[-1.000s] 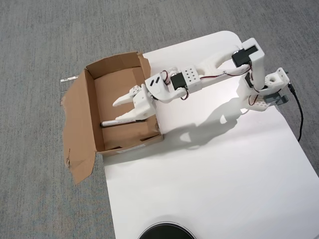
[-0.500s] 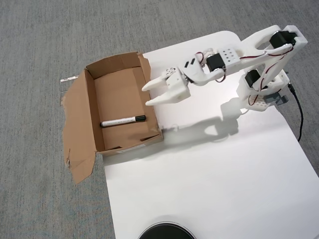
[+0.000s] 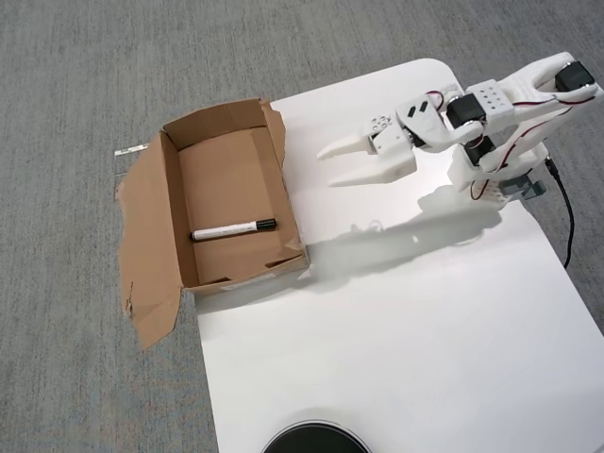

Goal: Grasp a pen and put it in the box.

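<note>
Marker pen [image 3: 233, 229], lying flat inside cardboard box [image 3: 156, 212] near its near wall; likely light, rigid, smooth-barrelled, best pinched mid-barrel; gripper [image 3: 330, 166] parted, empty, over white table [image 3: 396, 330] right of box.

Single high overhead view, straight down over table [image 3: 396, 330] and floor [image 3: 75, 75]

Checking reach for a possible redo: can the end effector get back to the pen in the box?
Probably yes: the box is open-topped, the pen lies uncovered, and the open end effector is empty.
</note>
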Action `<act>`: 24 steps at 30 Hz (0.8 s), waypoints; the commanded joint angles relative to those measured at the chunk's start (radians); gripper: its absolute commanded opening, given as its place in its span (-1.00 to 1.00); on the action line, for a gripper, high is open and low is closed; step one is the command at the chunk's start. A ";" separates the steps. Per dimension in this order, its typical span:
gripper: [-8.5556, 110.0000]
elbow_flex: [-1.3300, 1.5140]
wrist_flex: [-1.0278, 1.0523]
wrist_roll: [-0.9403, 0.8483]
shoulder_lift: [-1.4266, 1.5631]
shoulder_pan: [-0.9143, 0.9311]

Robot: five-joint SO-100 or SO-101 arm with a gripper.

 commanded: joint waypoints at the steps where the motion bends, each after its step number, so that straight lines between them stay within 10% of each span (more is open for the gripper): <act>1: -0.54 0.082 0.003 0.005 0.143 0.008; 24: -0.54 0.596 0.003 -0.010 0.758 0.010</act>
